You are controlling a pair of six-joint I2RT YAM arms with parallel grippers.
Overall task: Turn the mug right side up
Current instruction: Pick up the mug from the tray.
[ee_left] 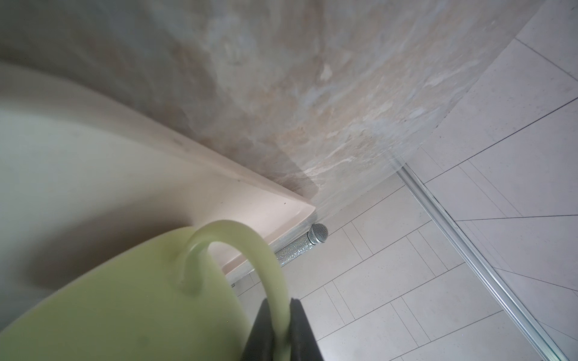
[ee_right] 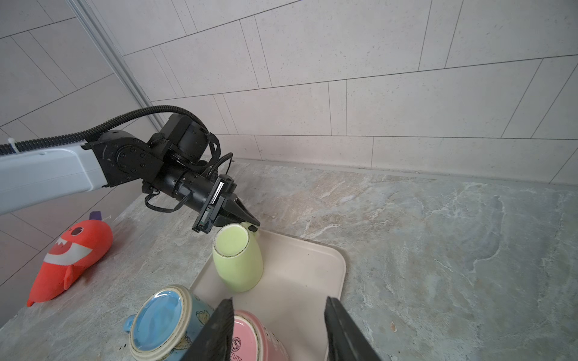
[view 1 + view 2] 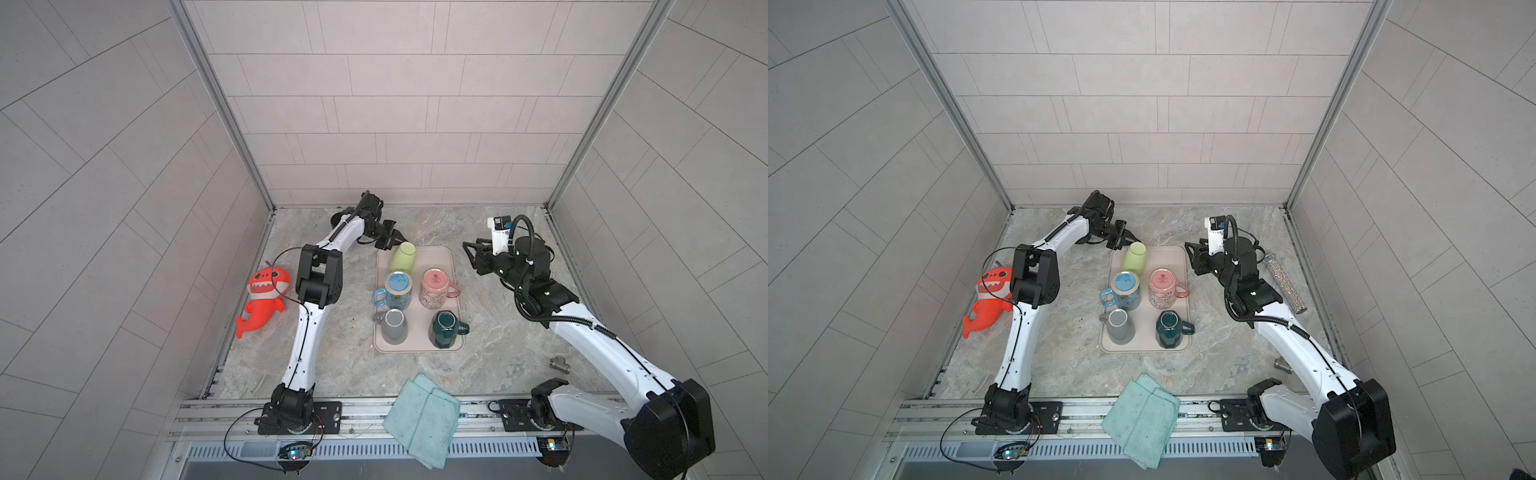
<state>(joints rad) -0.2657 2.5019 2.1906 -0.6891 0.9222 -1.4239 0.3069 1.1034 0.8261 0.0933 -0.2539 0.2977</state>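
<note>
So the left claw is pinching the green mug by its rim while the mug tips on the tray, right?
Not the rim. The left gripper is pinching the green mug by its handle, as the left wrist view shows. The mug does tip on the tray.

1. A robot test cell dressed like a kitchen counter: pale tiled walls [image 3: 395, 104] close three sides of a stone-patterned surface [image 3: 498, 340].
2. Bare aluminium posts [image 3: 224, 108] frame the back corners.
3. The arm bases [image 3: 291, 409] are bolted to a slotted metal rail [image 3: 357, 415] along the surface's near edge, with a lit circuit board [image 3: 295, 452] just below it.
</note>
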